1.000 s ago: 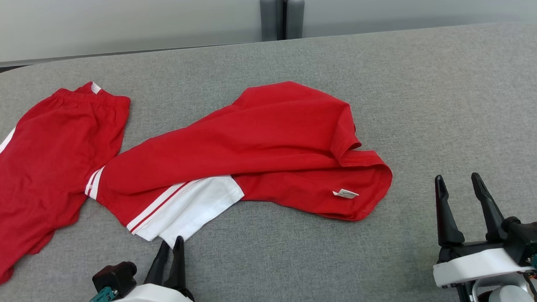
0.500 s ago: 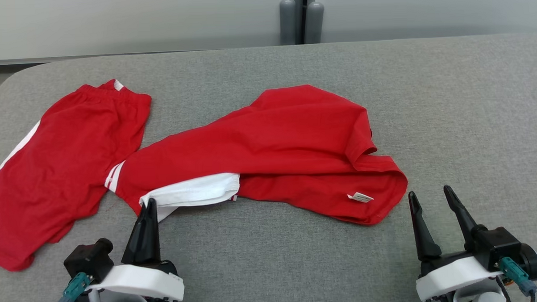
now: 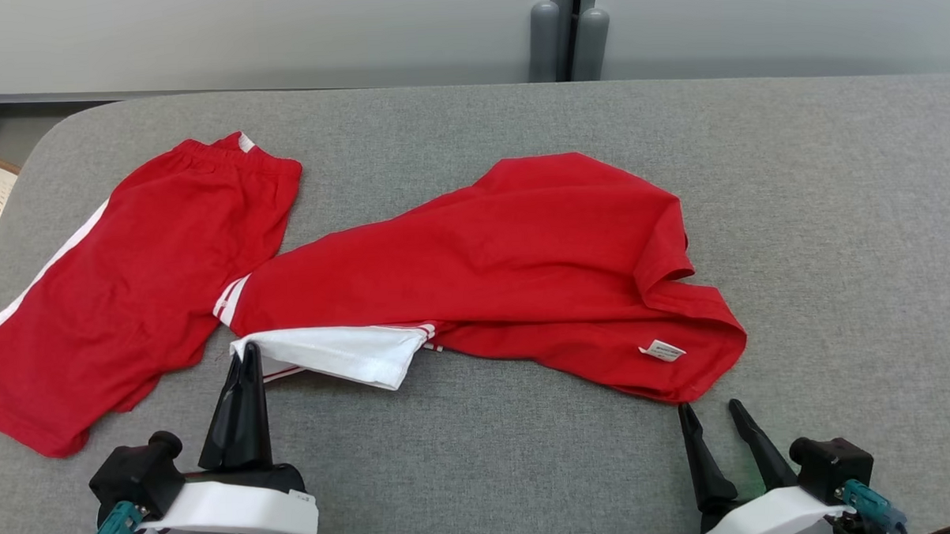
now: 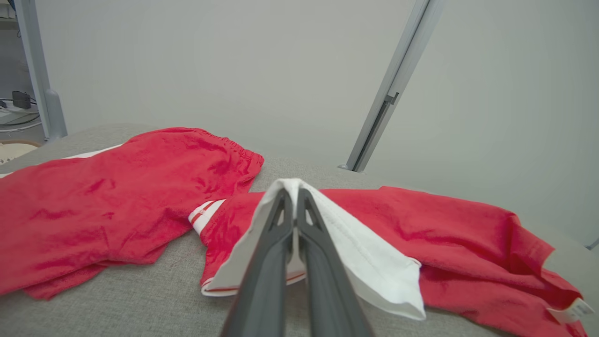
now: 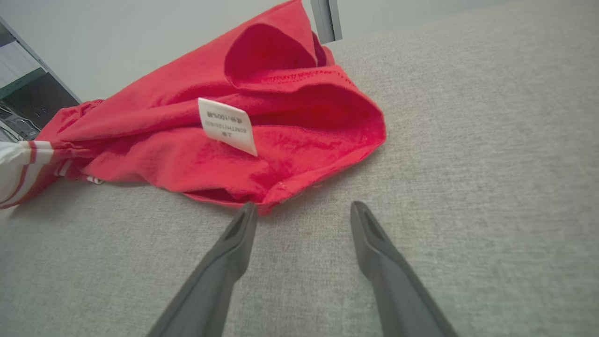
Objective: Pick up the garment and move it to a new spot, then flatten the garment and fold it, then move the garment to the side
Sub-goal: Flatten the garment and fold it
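Head: my left gripper point(image 3: 247, 363) pinched the sleeve point(image 3: 344, 354) of the shirt point(image 3: 522, 249) ahead, presumably to lift it. Left wrist: the sleeve draped over the closed tips. Right wrist: my right gripper point(image 5: 303, 208) gaped just short of the hem point(image 5: 281, 187), likely for a second hold.

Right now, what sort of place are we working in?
Probably a lab or test bay set up for clothes folding rather than a home. There is a broad grey fabric-covered table, plain pale partition panels behind it, and a red T-shirt and red shorts laid out on top.
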You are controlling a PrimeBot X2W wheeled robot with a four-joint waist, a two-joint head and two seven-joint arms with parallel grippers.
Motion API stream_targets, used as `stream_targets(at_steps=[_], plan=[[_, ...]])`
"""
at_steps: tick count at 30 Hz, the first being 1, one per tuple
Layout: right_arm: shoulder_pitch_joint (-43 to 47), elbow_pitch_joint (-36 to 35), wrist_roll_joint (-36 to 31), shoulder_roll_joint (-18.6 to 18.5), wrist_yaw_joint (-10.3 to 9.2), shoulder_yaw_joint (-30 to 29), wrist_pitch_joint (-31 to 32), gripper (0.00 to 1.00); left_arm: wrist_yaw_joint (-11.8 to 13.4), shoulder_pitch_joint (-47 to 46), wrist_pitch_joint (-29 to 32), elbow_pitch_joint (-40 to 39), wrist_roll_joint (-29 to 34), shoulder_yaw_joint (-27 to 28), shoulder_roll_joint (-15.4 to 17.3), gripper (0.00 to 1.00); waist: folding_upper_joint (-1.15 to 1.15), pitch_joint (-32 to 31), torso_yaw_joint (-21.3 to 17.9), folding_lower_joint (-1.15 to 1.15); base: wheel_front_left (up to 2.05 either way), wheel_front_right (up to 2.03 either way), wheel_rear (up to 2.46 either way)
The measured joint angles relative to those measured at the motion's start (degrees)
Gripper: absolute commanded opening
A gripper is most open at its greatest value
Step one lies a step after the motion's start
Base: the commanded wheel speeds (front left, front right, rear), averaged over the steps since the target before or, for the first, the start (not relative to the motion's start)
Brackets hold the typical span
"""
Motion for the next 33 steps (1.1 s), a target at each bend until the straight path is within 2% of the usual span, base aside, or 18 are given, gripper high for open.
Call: stream_targets(at_steps=[3,4,6,8,12,13,14,15,17,21,25,26,28,29,30,31,32,33], plan=[[-0.5,0.7,3.8,-0.1,0.0,1.0,0.0,0.95,0.5,0.0,0.0,-0.3,-0.2,-0.5,0.0,0.0,0.0,0.1,0.3,0.0,0.0,0.0,0.0],[-0.8,1.0,5.2,0.0,0.0,1.4,0.0,0.9,0.5,0.0,0.0,-0.3,-0.2,-0.7,0.0,0.0,0.0,0.2,0.5,0.0,0.0,0.0,0.0],[-1.2,1.6,7.5,0.0,0.0,2.1,0.0,0.67,0.7,0.0,0.0,-0.3,-0.2,-0.8,0.0,0.0,0.0,0.2,0.7,0.0,0.0,0.0,0.0],[-1.5,1.7,9.4,-0.1,-0.03,2.6,0.0,0.61,0.7,0.0,0.0,-0.3,0.0,-0.9,0.0,0.0,0.0,0.3,1.1,0.0,0.0,0.0,0.0],[-2.0,1.5,13.1,-0.2,-0.05,2.0,0.0,0.68,0.7,0.0,0.0,-0.3,0.1,-1.1,0.0,0.0,0.0,0.4,1.5,0.0,0.0,0.0,0.0],[-2.0,1.3,14.3,-0.2,-0.05,1.6,0.0,0.77,0.7,0.0,0.0,-0.3,0.2,-1.1,0.0,0.0,0.0,0.4,1.6,0.0,0.0,0.0,0.0],[-1.9,0.9,15.5,-0.2,-0.05,1.2,0.0,0.8,0.7,0.1,0.0,-0.3,0.3,-1.2,0.0,0.0,0.0,0.3,1.7,0.0,0.0,0.0,0.0],[-1.5,0.4,16.7,-0.2,-0.05,0.8,0.0,0.92,0.7,0.3,0.0,-0.3,0.6,-1.2,0.0,0.0,0.0,0.2,1.8,0.0,0.0,0.0,0.0],[-0.3,-0.7,20.8,-0.1,-0.07,0.7,0.0,1.0,0.7,0.6,0.0,-0.4,0.6,-1.1,0.0,0.0,0.0,0.1,1.8,0.0,0.0,0.0,0.0],[0.3,-2.0,29.9,-2.1,-0.24,6.3,-0.3,1.0,0.8,0.7,0.0,-0.7,0.7,-0.8,0.0,0.0,0.0,0.3,1.4,0.0,0.0,0.0,0.0],[-0.8,-1.8,35.7,-4.1,-0.26,10.3,-0.5,1.0,0.8,0.7,0.0,-0.5,0.7,-0.8,0.0,0.0,0.0,0.5,1.1,0.0,0.0,0.0,0.0],[-1.3,-1.7,37.1,-4.5,-0.32,11.3,-0.5,0.93,0.8,0.7,0.0,-0.5,0.7,-1.0,0.0,0.0,0.0,0.6,1.1,0.0,0.0,0.0,0.0],[-2.2,-1.2,40.0,-5.2,-0.33,12.6,-0.5,0.5,0.7,0.6,0.0,-0.3,0.7,-1.2,0.0,0.0,0.0,0.8,1.1,0.0,0.0,0.0,0.0],[-2.6,-1.0,40.8,-5.5,-0.34,13.2,-0.6,0.44,0.7,0.5,0.0,-0.3,0.7,-1.4,0.0,0.0,0.0,0.8,1.2,0.0,0.0,0.0,0.0],[-2.9,-0.7,41.6,-5.8,-0.42,13.8,-0.6,0.32,0.7,0.5,0.0,-0.2,0.7,-1.4,0.0,0.0,0.0,0.9,1.3,0.0,0.0,0.0,0.0],[-3.3,-0.4,42.4,-6.1,-0.42,14.5,-0.6,0.32,0.6,0.4,0.0,-0.1,0.7,-1.4,0.0,0.0,0.0,1.0,1.4,0.0,0.0,0.0,0.0],[-3.5,-0.3,43.0,-6.4,-0.42,15.0,-0.7,0.22,0.6,0.3,0.0,-0.1,0.7,-1.3,0.0,0.0,0.0,1.1,1.5,0.0,0.0,0.0,0.0],[-3.6,-0.3,44.0,-6.7,-0.42,15.6,-0.8,0.05,0.6,0.1,0.0,0.0,0.7,-1.2,0.0,0.0,0.0,1.2,1.6,0.0,0.0,0.0,0.0]])
